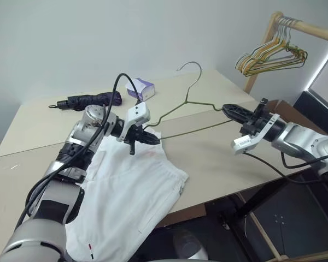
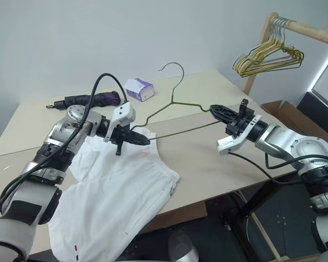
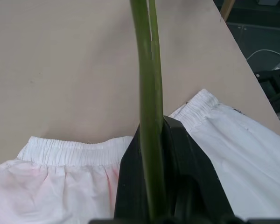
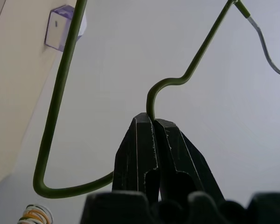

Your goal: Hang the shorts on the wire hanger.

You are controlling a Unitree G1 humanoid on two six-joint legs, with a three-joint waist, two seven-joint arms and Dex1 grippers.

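While the shorts (image 1: 126, 196) lay spread on the pale table (image 1: 218, 153), partly draped over its near edge with the elastic waistband toward the middle of the table, both arms held the wire hanger (image 1: 192, 117) in the air above them. At the left, the left gripper (image 1: 148, 137) reached across just over the waistband, and its jaws were shut tight on the hanger's left corner; the left wrist view showed the green wire running straight up out of the closed black fingers (image 3: 130, 186), with the cloth directly beneath. That hold seemed meant to steady the frame's free end close to the waistband, so a leg of the shorts could later be fed onto the bottom wire.

Behind the hanger sat a folded dark umbrella (image 1: 87, 100) and a small purple tissue box (image 1: 140, 88), well apart from the work.

Further right, the hanger's hook (image 1: 191, 68) stood tilted upward over the table. The right gripper (image 1: 231, 112) pinched the hanger's right shoulder bend, jaws together on the wire, holding that end level and clear of the tabletop. With both ends clamped, the frame could not swing or twist.

At the far right, a bunch of coloured hangers (image 1: 270, 54) hung on a wooden rail (image 1: 311, 28), untouched.
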